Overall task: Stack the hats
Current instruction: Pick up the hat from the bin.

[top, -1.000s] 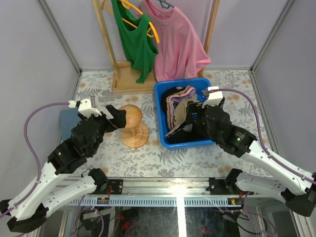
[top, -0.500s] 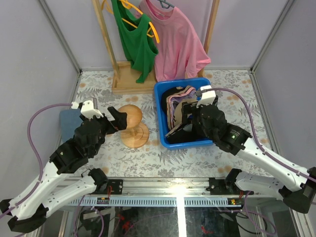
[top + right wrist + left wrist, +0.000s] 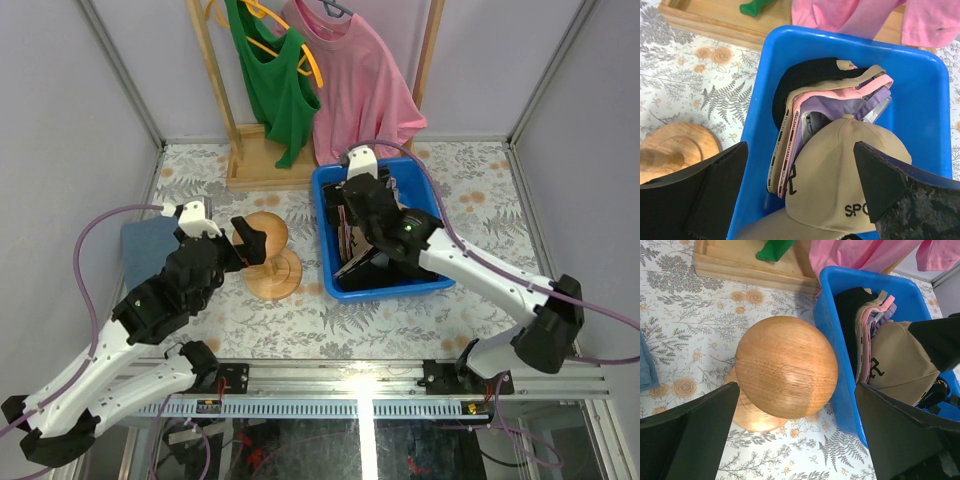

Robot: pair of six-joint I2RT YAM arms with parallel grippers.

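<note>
Mostly, the hats are found packed on edge in the blue bin (image 3: 756,165), which is set on the counter (image 3: 400,320) right of the wooden knob stand (image 3: 786,366). A black cap (image 3: 805,72) is pressed against the far end of the bin, followed by a beige cap, a pink cap (image 3: 810,102) and a lavender cap (image 3: 840,107). A tan cap (image 3: 840,165) with dark lettering is seen nearest the camera. A folded blue cloth (image 3: 142,245) is laid apart on the counter at the far left, partly hidden by the left arm. The jaws of the left gripper (image 3: 797,435) are spread wide above the knob stand, and nothing is held or touched. The jaws of the right gripper (image 3: 800,195) are likewise fully released over the bin, above the tan cap, with no contact visible. The order of the caps and the lettering are shown only by the wrist views, since they are covered by the arm in the top view. The pink T-shirt (image 3: 360,90) and green tank top (image 3: 275,90) are shown whole only from above.
</note>
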